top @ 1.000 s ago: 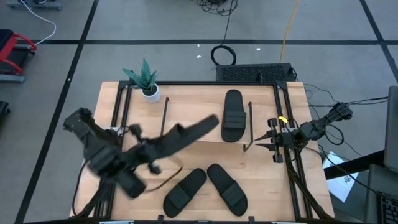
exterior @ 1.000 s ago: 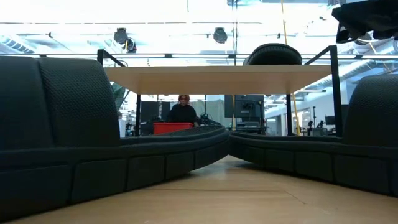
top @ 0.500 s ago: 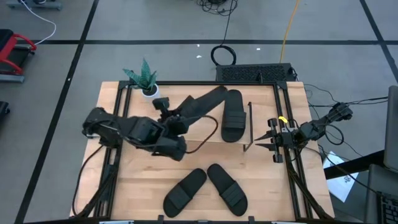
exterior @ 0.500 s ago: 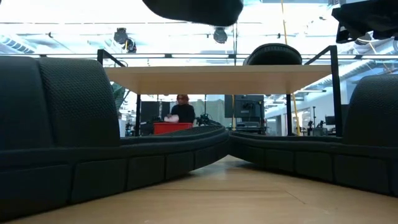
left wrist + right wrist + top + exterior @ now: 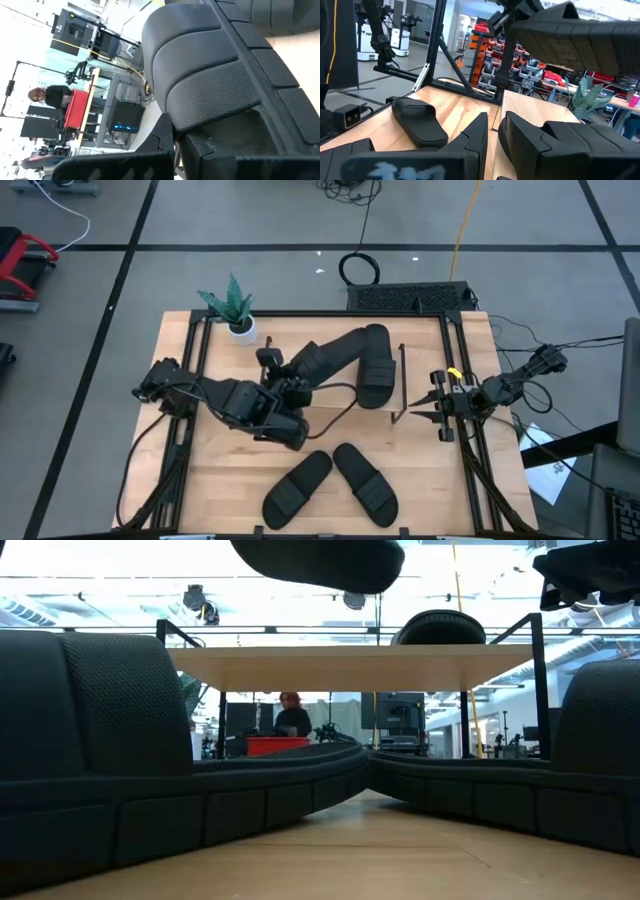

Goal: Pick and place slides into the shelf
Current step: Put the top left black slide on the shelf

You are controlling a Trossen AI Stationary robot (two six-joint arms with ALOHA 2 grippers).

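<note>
From above, a light wooden table (image 5: 420, 455) stands on a grey floor crossed by dark lines. The left gripper (image 5: 284, 377) is over the middle of the table, its fingers clamped on the toe end of a black slide (image 5: 335, 352) that angles toward the shelf (image 5: 330, 405). A second slide (image 5: 373, 366) lies on the shelf's top board, just beside the held one. Two more slides (image 5: 330, 483) lie on the table near its front edge, their heels nearly meeting in a V. A small potted plant (image 5: 232, 307) stands at the back left corner. The right gripper (image 5: 437, 402) waits at the table's right edge, fingers slightly apart and empty. Cables and a dark mat lie on the floor behind the table.

At table height, the two front slides fill the foreground. Beyond them the shelf's pale top board (image 5: 350, 661) spans the view on thin black posts, with the held slide (image 5: 320, 560) above it. Far back, a person (image 5: 291, 717) sits behind a red object in a bright workshop.

From the left wrist, the held slide's textured strap (image 5: 210, 80) fills the view, with the workshop beyond.

From the right wrist, the slide on the shelf (image 5: 417, 121) rests on the wood, with the plant and red storage racks beyond.
</note>
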